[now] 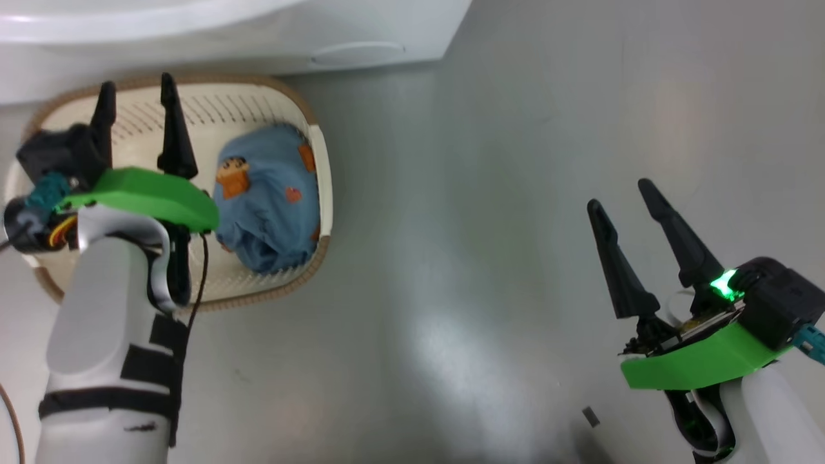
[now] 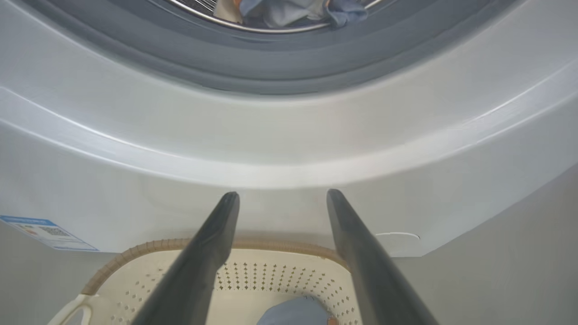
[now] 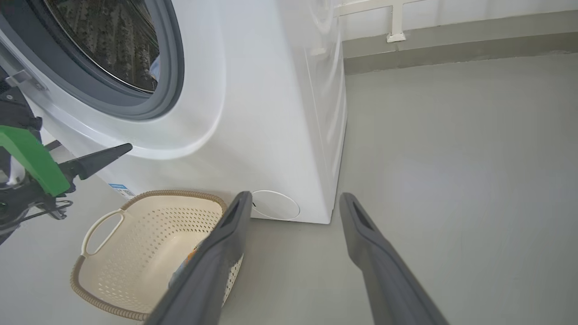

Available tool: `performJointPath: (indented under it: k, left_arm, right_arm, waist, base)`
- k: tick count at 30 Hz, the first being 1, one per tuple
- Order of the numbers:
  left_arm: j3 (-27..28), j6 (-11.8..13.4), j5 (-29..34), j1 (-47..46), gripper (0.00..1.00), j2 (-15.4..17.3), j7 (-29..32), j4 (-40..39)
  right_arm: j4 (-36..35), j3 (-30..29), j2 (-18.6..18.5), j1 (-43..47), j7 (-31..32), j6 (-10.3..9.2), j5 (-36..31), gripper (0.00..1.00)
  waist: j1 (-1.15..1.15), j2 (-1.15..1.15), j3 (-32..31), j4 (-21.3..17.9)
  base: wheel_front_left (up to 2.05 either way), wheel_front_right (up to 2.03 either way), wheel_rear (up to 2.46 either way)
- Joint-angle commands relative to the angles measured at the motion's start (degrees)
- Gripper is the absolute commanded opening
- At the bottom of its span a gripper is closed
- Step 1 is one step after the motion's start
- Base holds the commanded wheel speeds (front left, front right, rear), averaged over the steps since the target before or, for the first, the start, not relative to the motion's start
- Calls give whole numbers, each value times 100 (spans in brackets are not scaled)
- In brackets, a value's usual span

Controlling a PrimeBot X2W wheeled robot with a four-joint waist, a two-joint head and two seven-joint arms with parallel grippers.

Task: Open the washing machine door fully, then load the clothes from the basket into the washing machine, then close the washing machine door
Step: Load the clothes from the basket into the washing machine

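Head view: left tool [image 1: 136, 82], fingers spread and empty, hovers over the left half of the basket [image 1: 258, 82] at upper left, just below the washing machine [image 1: 225, 26]. A light blue garment [image 1: 271, 200] lies in the basket's right half. Right tool [image 1: 619, 194], likewise spread and empty, at lower right above the floor [image 1: 483, 193]. Left wrist view, top centre: a second blue garment [image 2: 289, 11] inside the drum [image 3: 104, 40]

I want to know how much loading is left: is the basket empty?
No, a light blue garment printed with orange figures lies inside the basket in the head view.
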Motion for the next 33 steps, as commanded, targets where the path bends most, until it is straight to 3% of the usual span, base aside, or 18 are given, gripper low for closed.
performJointPath:
  k: [1,15,33]
  left_arm:
    - [151,-37,-34,-122,100,191,-33,109]
    - [27,-507,-517,-943,100,7,-20,2566]
    - [-448,-475,-395,-1758,100,-11,76,3697]
  right_arm:
    - [-183,86,-64,9,-27,9,98,100]
    - [-351,3,-60,-195,-27,9,89,100]
    - [-497,-160,-69,-153,-27,9,52,100]
  waist:
    - [0,0,672,-134]
    - [0,0,1314,-101]
    - [0,0,1964,-7]
  base:
    - [0,0,0]
    - [0,0,0]
    - [0,0,0]
